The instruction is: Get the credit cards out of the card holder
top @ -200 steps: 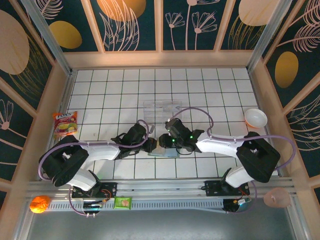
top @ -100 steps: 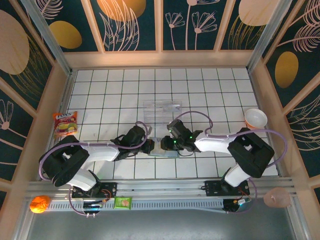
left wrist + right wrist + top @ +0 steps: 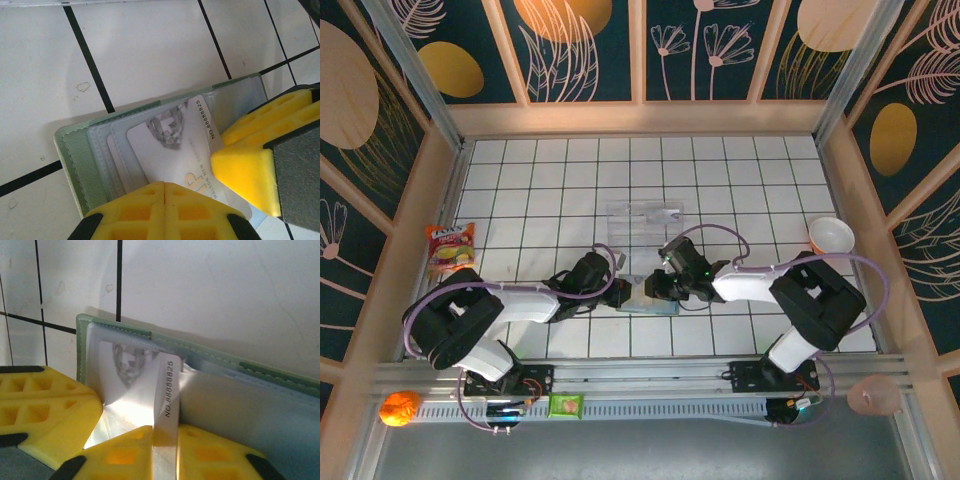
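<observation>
The grey-green card holder lies open on the tiled table between both grippers. A credit card printed with a number pokes halfway out of its clear sleeves. My right gripper is closing on that card's edge, with the holder's green rim just beyond. My left gripper is shut, fingertips together, pressing down on the holder's sleeves. From above, the left gripper and right gripper nearly touch. A see-through plastic stand sits on the tiles behind them.
A snack bag lies by the left wall and a white bowl by the right wall. An orange ball, a green packet and a peach disc sit along the front rail.
My right gripper's jaws have narrowed onto the card, and the right arm's elbow has swung left. The left arm has barely moved.
</observation>
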Motion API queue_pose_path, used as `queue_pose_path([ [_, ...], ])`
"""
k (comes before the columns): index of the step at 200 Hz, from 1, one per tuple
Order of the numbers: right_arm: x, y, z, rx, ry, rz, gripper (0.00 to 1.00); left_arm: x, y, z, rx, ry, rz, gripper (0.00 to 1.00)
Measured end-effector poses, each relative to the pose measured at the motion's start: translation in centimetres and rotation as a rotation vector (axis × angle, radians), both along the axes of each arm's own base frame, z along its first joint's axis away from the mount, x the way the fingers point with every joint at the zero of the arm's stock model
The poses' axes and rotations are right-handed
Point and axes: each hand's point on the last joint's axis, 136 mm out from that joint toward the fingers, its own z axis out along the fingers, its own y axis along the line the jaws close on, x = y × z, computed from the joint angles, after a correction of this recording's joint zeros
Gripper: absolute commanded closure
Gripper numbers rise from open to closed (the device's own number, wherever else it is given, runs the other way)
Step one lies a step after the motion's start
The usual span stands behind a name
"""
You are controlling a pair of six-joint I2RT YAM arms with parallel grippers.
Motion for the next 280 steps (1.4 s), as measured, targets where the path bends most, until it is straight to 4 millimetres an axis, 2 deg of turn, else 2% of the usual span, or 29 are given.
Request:
queue_pose_path([
  [34, 0.1, -0.1, 0.1, 0.008, 0.01, -0.015, 1.0, 0.0, 0.0, 0.0, -0.003, -0.002, 0.001, 1.0],
  [98, -0.3, -0.9, 1.2, 0.027, -0.022, -0.031, 1.0, -0.3, -0.5, 0.0, -0.027, 0.015, -0.016, 1.0],
  [165, 0.0, -4.7, 2.1, -0.046, -0.061, -0.125, 1.0, -0.4, -0.6, 0.0, -0.036, 0.02, -0.02, 1.0],
  [193, 0.1, -5.5, 3.8, -0.049, -0.129, -0.115, 1.0, -0.5, -0.3, 0.2, -0.028, 0.022, -0.016, 1.0],
  [204, 0.3, -5.6, 5.3, -0.028, -0.184, -0.106, 1.0, -0.8, 0.1, 0.6, -0.024, 0.02, -0.012, 0.88],
  [212, 0.5, -5.6, 6.5, -0.006, -0.225, -0.099, 1.0, -0.9, 0.2, 1.2, -0.03, 0.011, -0.012, 0.84],
  [235, 1.1, -5.6, 9.4, 0.037, -0.333, -0.08, 1.0, -0.5, 0.0, 4.8, -0.099, -0.079, -0.019, 0.7],
  [253, 1.6, -5.5, 10.5, 0.045, -0.372, -0.072, 1.0, 0.0, -0.2, 7.1, -0.15, -0.139, -0.021, 0.57],
  [280, 1.8, -5.4, 11.3, 0.053, -0.407, -0.054, 1.0, 0.3, -0.5, 9.1, -0.204, -0.192, -0.034, 0.47],
])
